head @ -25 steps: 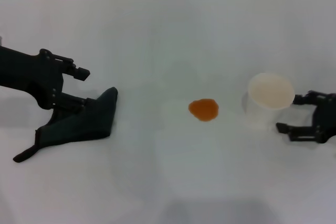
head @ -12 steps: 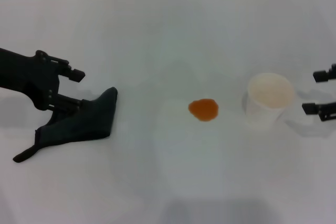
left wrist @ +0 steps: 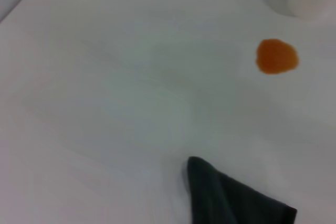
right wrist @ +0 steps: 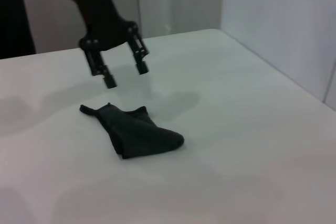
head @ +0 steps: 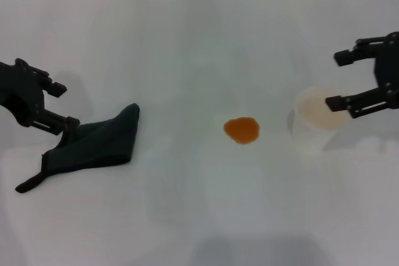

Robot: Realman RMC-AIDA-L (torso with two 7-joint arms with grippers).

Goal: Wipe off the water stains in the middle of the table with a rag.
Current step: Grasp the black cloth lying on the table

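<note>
Stain [head: 241, 130] first, since I place everything else from it: a small roundish orange-brown blot near the middle of the white tabletop [head: 199, 216], with bare surface all around it. I see the tabletop's far edge well beyond the blot, along the grey wall. On the blot's left, well apart from it, lies the dark rag [head: 93, 144], crumpled flat with its thin tail pointing away from the stain; the stretch between rag and blot is open. On the blot's right, near but not touching, stands a white paper cup [head: 320, 119].

My left pincer [head: 61, 104] hangs just past the rag on the side away from the blot, fingers spread wide, gripping nothing; from the right wrist camera I see it [right wrist: 125, 74] raised clear above the cloth [right wrist: 134, 132]. My right pincer [head: 338, 79] is beyond the cup from the stain, lifted over its rim, fingers parted and empty.
</note>
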